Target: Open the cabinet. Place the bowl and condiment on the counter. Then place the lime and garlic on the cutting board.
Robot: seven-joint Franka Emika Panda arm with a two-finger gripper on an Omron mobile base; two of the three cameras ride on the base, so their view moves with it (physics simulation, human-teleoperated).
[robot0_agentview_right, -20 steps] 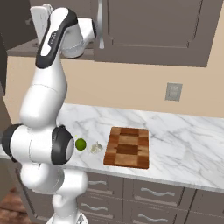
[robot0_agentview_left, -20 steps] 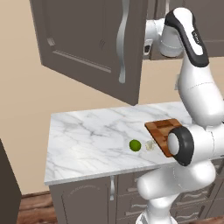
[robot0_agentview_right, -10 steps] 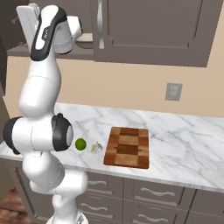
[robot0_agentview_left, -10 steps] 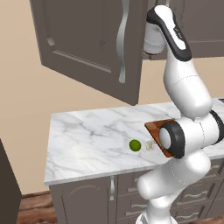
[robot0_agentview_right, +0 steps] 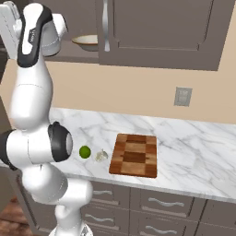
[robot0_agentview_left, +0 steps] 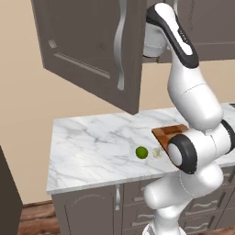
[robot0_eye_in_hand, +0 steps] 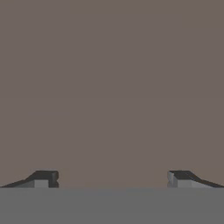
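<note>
The cabinet (robot0_agentview_left: 87, 55) hangs on the wall with its left door partly open. Its right door (robot0_agentview_right: 156, 32) is closed. The bowl (robot0_agentview_right: 87, 42) sits on the shelf inside, tan outside and cream within. My arm reaches up to that shelf, and the hand (robot0_agentview_right: 56, 32) is well left of the bowl. My gripper (robot0_eye_in_hand: 112, 179) is open and empty, its fingertips (robot0_eye_in_hand: 43, 178) wide apart before a plain grey-brown surface. On the counter (robot0_agentview_right: 193, 143) lie the lime (robot0_agentview_right: 85, 151) and the garlic (robot0_agentview_right: 101, 156), left of the cutting board (robot0_agentview_right: 134, 155). The condiment is out of view.
The open door's long silver handle (robot0_agentview_left: 120, 46) hangs close to my forearm. A wall outlet (robot0_agentview_right: 183, 97) is above the counter on the right. Lower cabinets and drawers (robot0_agentview_right: 156, 203) run under the counter. The counter's left stretch (robot0_agentview_left: 92, 147) is bare marble.
My arm has swung its upper part left toward the open cabinet, and the hand has moved left along the shelf. The gripper stays open. Lime, garlic and board have not moved.
</note>
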